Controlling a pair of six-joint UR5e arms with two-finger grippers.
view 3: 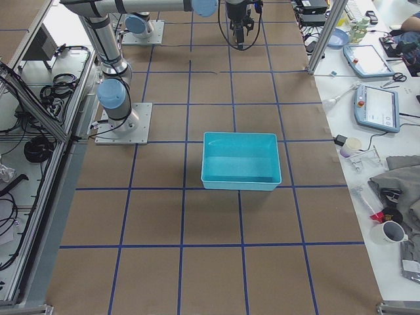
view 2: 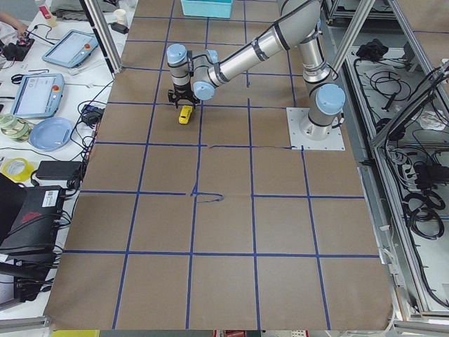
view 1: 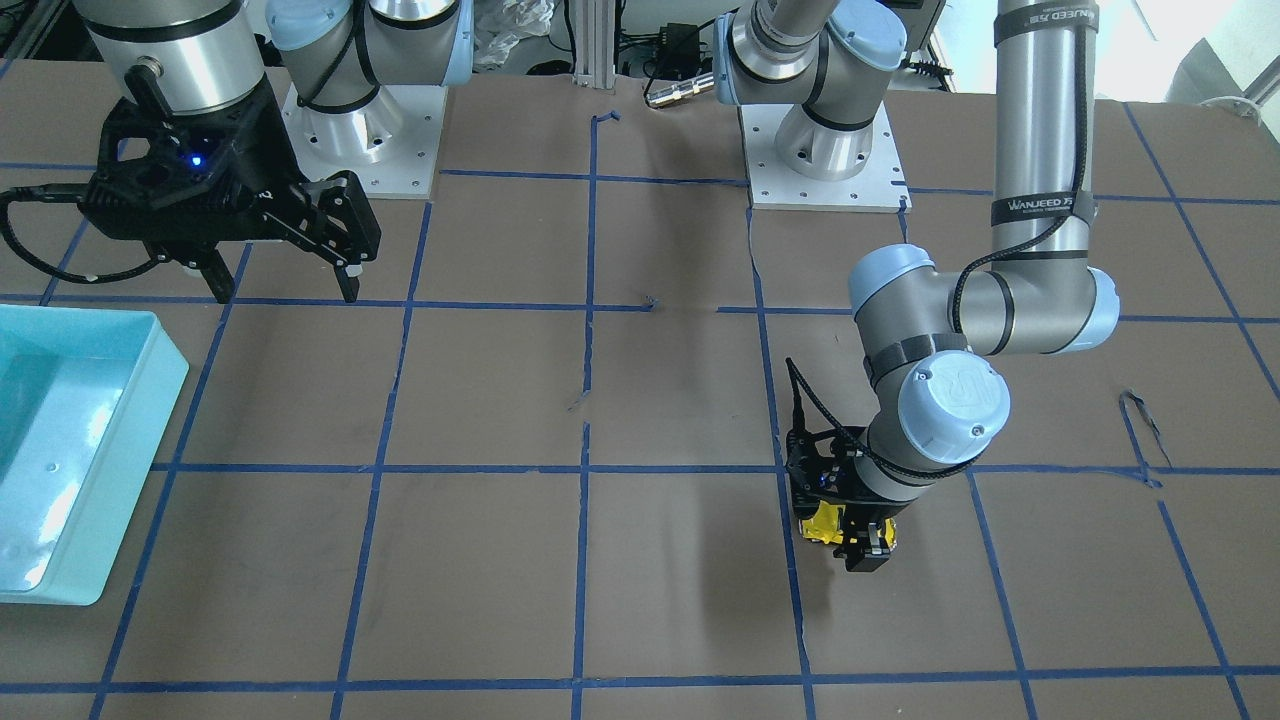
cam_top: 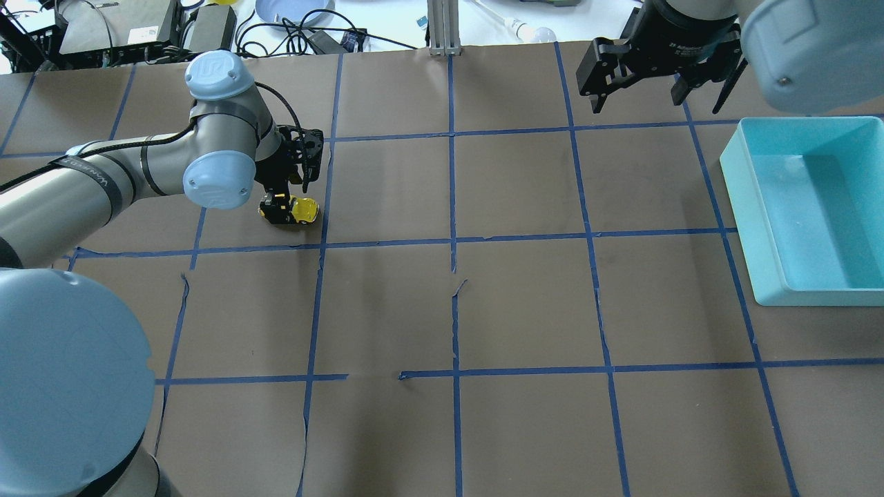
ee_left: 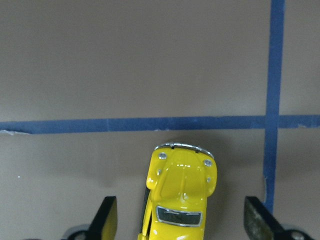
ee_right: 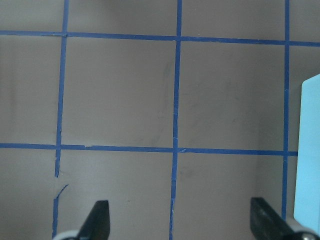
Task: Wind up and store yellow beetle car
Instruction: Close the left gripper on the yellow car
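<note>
Overhead exterior view puts the car (cam_top: pixel 298 209) on the brown tabletop (cam_top: pixel 525 304) in the left half, close to a corner where two lines of the blue tape (cam_top: pixel 452 241) grid cross. It is well apart from the teal bin (cam_top: pixel 746 228), which sits at the right edge. The left arm (cam_top: pixel 138 179) reaches across from the left side, and the left jaws are lowered around the car. Its yellow body shows beside the black fingers, and part of it is hidden under the wrist. From the left wrist camera the car (ee_left: pixel 182 195) stands on its wheels between the two fingers. The left jaws are spread, with a clear gap of bare tabletop on each side, so neither finger touches it. Its chrome bumper and rounded hood point away from the camera toward a tape line running across the frame, and the windscreen sits at the bottom edge. In the front-facing view the car (view 1: pixel 822 522) shows as a yellow patch under the bent wrist, just beside a tape line. The exterior left view also has the car (view 2: pixel 184 114) on the tabletop beneath that arm's tip. The right jaws hang above the tabletop near its far edge, close to the bin's far corner. They are spread wide with nothing between them. The right wrist camera shows only taped tabletop under them, plus a sliver of the bin (ee_right: pixel 311 150) at the frame's right side.
</note>
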